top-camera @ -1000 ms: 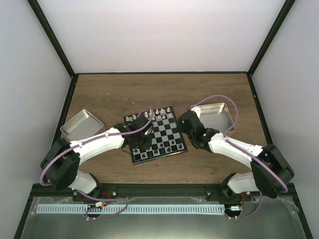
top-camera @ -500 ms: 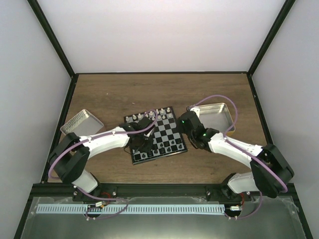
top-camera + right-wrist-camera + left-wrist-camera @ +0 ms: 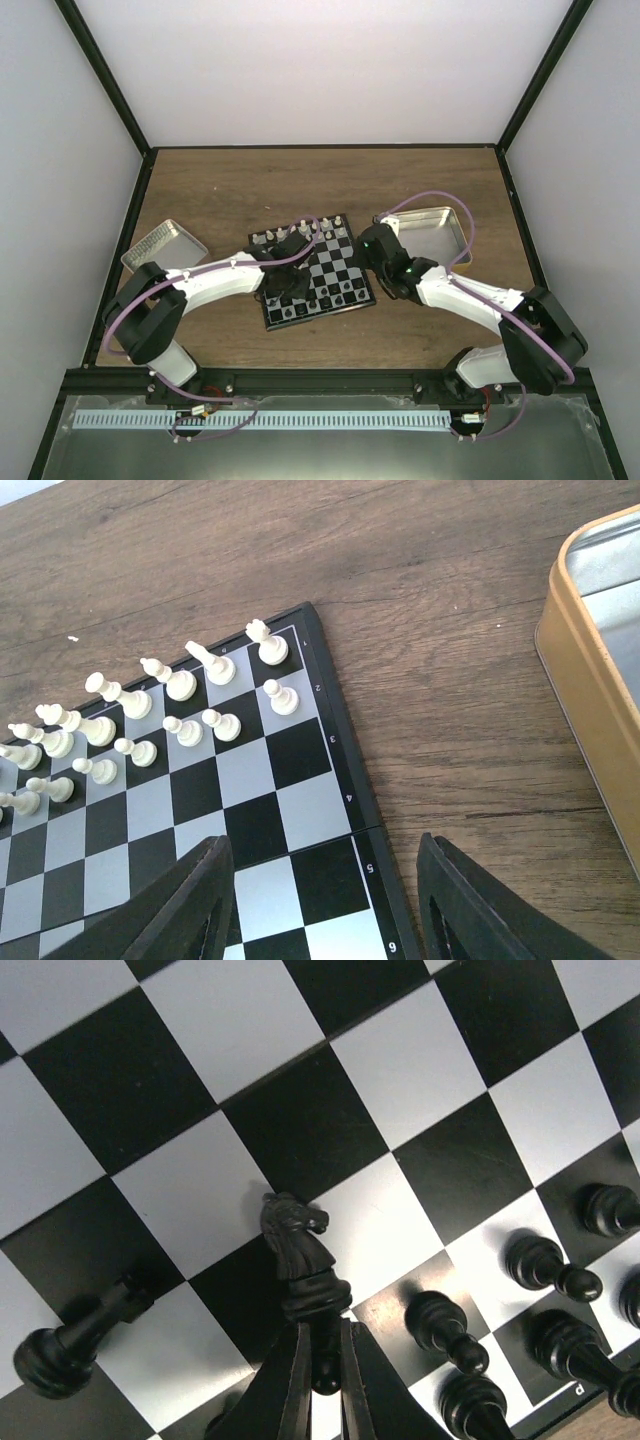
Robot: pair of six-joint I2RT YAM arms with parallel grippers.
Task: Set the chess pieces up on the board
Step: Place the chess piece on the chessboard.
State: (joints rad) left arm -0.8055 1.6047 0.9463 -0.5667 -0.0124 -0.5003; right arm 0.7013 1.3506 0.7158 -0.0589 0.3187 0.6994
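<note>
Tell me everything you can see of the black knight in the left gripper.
The black knight is a glossy, plastic-looking horse head on a ringed collar, its muzzle pointing right in the left wrist view. The left gripper pinches its narrow stem. It hangs head-down over the board, near a square boundary; whether it touches the surface is unclear.

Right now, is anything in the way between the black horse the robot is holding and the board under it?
Nothing visible. The left gripper grips the knight over bare squares of the board. Other black pieces sit off to its sides, not beneath it.
</note>
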